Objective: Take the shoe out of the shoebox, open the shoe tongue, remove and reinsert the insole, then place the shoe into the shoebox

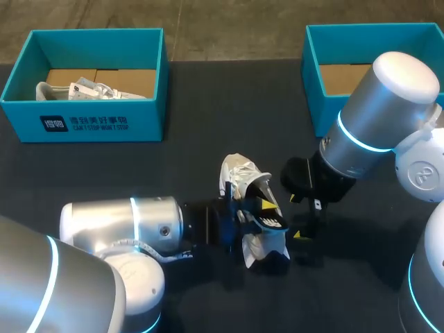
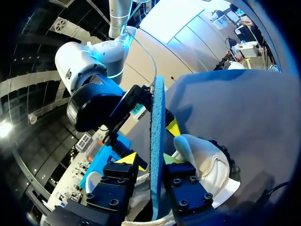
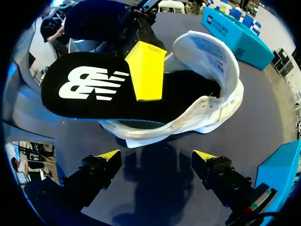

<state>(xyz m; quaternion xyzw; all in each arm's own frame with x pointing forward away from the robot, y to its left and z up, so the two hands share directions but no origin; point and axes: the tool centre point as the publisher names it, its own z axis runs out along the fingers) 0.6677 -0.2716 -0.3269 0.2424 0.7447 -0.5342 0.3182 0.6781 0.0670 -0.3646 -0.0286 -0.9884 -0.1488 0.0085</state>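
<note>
My left end effector (image 2: 151,159) is pinching the insole (image 2: 156,136) between its 2 yellow tips, with 1 end of the insole tucked into the white shoe (image 2: 207,160) and the logo end sticking out. The shoe rests on the desk (image 1: 194,97) near its middle, well apart from the 2 teal shoeboxes (image 1: 83,125) at the far corners. My right end effector (image 3: 157,155) sits just beside the shoe, fingers spread and gripping nothing.
</note>
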